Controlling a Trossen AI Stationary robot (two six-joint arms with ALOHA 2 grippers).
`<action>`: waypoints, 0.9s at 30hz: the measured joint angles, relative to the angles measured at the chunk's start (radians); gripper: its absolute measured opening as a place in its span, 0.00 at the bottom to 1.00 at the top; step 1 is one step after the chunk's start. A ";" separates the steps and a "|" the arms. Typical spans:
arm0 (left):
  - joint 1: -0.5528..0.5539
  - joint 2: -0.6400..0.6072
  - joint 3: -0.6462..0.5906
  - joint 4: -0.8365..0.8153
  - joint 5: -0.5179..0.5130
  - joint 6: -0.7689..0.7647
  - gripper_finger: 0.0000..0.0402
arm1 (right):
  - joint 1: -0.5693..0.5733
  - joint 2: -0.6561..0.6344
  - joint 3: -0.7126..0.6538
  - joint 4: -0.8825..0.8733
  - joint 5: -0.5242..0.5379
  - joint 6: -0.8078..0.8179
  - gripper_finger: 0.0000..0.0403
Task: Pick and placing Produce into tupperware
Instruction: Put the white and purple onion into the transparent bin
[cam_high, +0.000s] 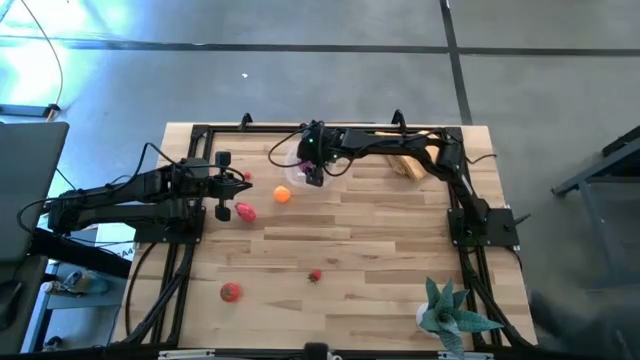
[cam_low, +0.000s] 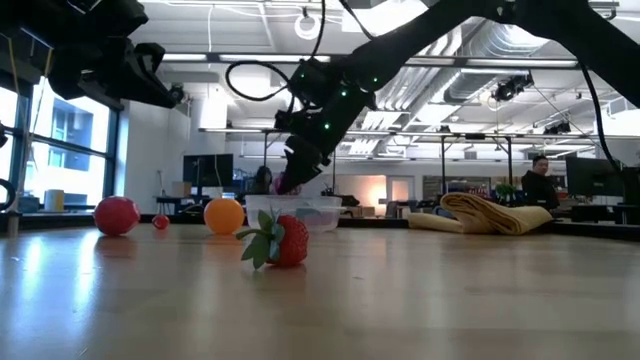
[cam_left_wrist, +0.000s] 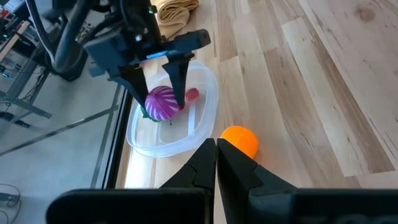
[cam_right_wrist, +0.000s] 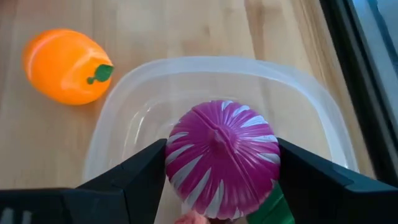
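Magenta with white stripes, a round vegetable (cam_right_wrist: 222, 158) sits clamped between the fingers of the right gripper (cam_left_wrist: 161, 87), which hangs just over the tupperware (cam_left_wrist: 205, 112) near the table's far edge. The wrist views put the vegetable directly above the container's opening, so the drop looks close but not yet made. A small pink piece (cam_left_wrist: 193, 94) already lies inside the tupperware, beside the held vegetable; that much of the task appears done.

Outside it, several pieces of produce are left. An orange fruit (cam_high: 282, 195) rests on the wood just beside the container. A pink-red piece (cam_high: 243, 211) and a small red one lie near the left gripper (cam_high: 226, 190), whose fingers are clenched together on nothing while that arm waits at the left side of the table. Nearer the front edge sit a red tomato-like piece (cam_high: 231, 291) and a small strawberry (cam_high: 315, 275), well apart from the tupperware.

By this count, one piece is in, one is about to go in, and five remain on the table (cam_high: 380, 250). A tan cloth (cam_high: 408, 166) lies folded beside the right arm, and a teal plant (cam_high: 452, 312) stands at the front right corner; neither belongs to the job.
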 joint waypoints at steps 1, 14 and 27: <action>0.000 0.000 0.000 0.000 0.000 0.000 0.01 | -0.005 0.005 0.000 -0.004 -0.012 0.015 0.65; 0.000 0.000 0.000 0.000 0.000 0.000 0.01 | -0.007 0.058 0.083 -0.163 -0.012 0.052 0.65; 0.000 0.000 0.000 0.000 0.000 0.000 0.01 | -0.007 0.059 0.085 -0.182 -0.011 0.052 0.65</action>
